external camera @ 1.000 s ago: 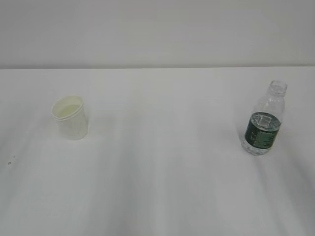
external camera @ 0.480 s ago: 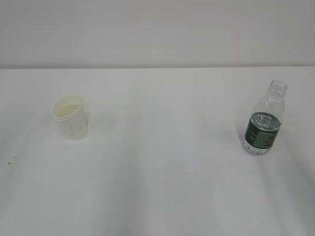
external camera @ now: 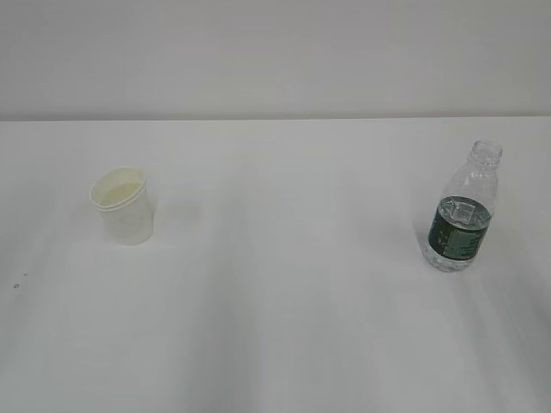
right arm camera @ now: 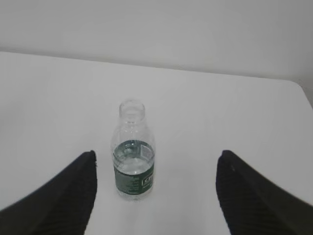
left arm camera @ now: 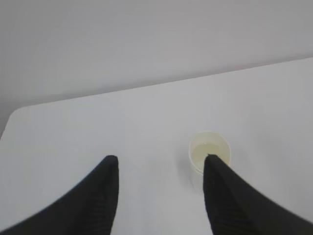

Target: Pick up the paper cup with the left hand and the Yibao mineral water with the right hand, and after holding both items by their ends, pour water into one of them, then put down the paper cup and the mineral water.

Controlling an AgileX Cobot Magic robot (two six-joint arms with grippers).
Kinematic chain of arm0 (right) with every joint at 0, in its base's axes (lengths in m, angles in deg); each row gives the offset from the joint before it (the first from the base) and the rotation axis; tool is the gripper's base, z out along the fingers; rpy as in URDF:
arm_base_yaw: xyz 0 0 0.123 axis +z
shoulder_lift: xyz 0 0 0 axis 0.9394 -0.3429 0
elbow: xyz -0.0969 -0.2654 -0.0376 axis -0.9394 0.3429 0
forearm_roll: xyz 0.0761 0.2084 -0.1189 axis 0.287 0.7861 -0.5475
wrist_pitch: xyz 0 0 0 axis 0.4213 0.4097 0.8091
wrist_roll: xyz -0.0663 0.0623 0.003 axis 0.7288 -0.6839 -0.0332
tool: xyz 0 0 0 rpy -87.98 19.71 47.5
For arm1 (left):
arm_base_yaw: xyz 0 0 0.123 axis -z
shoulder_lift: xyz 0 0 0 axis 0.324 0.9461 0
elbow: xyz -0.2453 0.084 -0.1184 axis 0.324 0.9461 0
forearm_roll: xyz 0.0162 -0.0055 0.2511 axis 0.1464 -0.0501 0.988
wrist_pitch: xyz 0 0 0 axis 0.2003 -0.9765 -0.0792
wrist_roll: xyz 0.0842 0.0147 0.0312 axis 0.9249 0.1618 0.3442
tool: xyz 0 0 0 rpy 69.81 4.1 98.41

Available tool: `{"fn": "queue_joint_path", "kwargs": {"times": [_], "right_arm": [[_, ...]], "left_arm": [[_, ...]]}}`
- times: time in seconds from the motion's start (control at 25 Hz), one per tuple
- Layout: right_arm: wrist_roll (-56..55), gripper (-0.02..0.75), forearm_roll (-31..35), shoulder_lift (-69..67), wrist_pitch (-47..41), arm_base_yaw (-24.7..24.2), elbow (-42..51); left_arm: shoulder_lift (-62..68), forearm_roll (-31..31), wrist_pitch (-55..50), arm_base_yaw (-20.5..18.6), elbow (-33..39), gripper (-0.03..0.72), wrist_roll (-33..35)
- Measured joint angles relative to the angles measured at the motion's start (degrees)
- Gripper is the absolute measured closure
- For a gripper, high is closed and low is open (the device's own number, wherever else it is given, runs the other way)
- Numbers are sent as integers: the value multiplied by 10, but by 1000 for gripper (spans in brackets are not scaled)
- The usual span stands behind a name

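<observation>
White paper cup (left arm camera: 210,151) stood ahead of our open, empty left gripper (left arm camera: 161,165), off its right finger; the upright bottle (right arm camera: 133,152) stood ahead, between our open right gripper's (right arm camera: 156,159) fingers.

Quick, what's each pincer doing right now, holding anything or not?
Left pincer: open, holding nothing; the paper cup stands beyond its right finger.
Right pincer: open wide, holding nothing; the Yibao mineral water stands untouched ahead.
</observation>
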Motion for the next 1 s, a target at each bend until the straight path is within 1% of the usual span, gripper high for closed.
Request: {"fn": "queue_joint_path", "kwargs": {"times": [0.2, 0.52, 0.68, 1.0], "right_arm": [[3, 164, 0, 6, -41, 0, -3], [3, 166, 1, 6, -59, 0, -6], [3, 166, 2, 6, -66, 0, -7], [3, 166, 6, 6, -148, 0, -43]], "left_arm": [[0, -13, -11, 0, -1, 294, 0], [0, -20, -86, 0, -30, 295, 0], [0, -20, -109, 0, -40, 312, 0], [0, -20, -136, 0, -41, 330, 0]]}}
